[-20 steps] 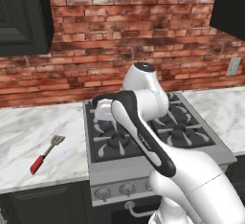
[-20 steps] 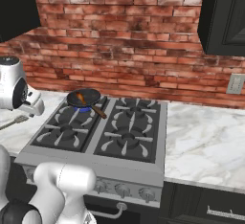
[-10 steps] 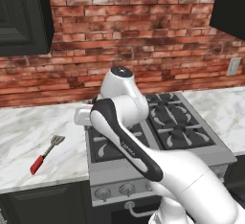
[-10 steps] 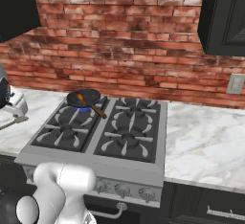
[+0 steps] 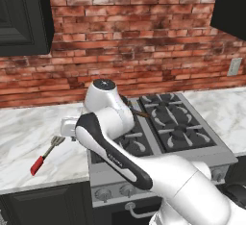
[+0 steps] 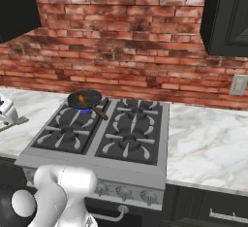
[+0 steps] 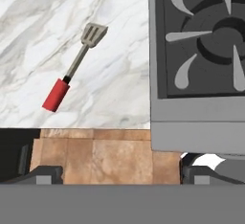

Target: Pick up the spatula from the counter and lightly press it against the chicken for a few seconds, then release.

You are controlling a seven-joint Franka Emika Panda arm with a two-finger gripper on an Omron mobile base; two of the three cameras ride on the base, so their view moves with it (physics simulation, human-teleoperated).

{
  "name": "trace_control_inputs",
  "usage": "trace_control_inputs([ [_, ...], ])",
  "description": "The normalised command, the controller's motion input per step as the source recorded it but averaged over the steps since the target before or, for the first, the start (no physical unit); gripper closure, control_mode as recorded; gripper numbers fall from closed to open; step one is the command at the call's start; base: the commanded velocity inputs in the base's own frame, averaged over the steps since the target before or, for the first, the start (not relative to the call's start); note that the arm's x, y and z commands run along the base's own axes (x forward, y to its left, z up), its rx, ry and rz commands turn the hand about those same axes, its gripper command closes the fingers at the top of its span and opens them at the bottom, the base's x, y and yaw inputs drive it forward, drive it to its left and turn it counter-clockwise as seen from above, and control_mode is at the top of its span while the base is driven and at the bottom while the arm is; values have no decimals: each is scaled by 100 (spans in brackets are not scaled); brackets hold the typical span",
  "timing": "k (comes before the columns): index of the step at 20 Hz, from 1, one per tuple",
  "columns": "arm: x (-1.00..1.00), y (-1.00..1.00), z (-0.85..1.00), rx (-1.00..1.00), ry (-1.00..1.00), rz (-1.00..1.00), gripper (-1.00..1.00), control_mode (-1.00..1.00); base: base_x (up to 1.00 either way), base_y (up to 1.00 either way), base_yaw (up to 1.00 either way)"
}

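The spatula lies flat on the marble counter left of the stove, red handle towards the front edge and slotted metal head towards the back. In the hand view the spatula sits upper left. My gripper is open, with its dark fingertips wide apart and nothing between them. My gripper hangs above the counter, just right of the spatula's head. The small dark pan with the orange chicken piece rests on the stove's back-left burner.
The stove has several burners with raised grates, and the stove edge runs close to the spatula's right. The pan's handle pokes out behind my arm. A brick wall backs the counter. The tiled floor shows below the counter's front edge.
My arm has swung left from over the stove to over the counter by the spatula. The gripper has nearly left the right base view. The spatula and pan have not moved.
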Motion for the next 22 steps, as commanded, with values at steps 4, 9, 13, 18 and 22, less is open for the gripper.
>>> trace_control_inputs([
  [4, -11, 42, -18, 0, -1, 0, -100, -100, 0, 0, 0],
  [9, -20, 51, -13, 0, -12, 0, -100, -100, 0, 0, 0],
  [13, -11, 53, 0, 0, -12, -1, -100, -100, 0, 0, 0],
  [18, -3, 46, 0, 0, -17, -7, -100, -100, 0, 0, 0],
  [22, 0, 27, 0, 0, -9, -10, -100, -100, 0, 0, 0],
])
